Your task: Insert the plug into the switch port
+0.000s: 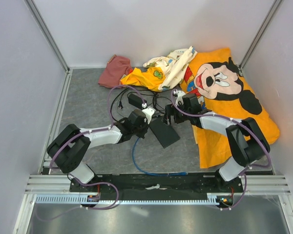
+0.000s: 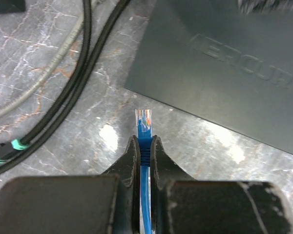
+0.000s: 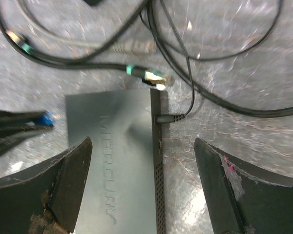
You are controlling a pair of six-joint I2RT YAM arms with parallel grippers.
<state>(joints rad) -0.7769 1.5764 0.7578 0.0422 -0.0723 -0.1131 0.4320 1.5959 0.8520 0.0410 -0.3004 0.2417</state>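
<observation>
left gripper [image 2: 144, 146] clamped on blue cable [image 2: 145, 204] just behind plug | plug [image 2: 144, 119] sticks out past fingertips, near switch [image 2: 224, 73] edge, not touching | right gripper [image 3: 142, 151] jaws wide apart, over switch

A robot lab test booth: plain white walls [image 1: 151, 29] in metal framing [image 1: 50, 36] enclose a grey table [image 1: 88, 97], with a mounting rail [image 1: 44, 184] at six o'clock.

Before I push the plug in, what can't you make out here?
- switch ports: left wrist shows only its top; right wrist, side face blurred; top external, too small.
- plug latch side: not clear in left wrist; a blurred blue smear in right wrist.
- plug-to-port alignment: no view shows both.
</observation>
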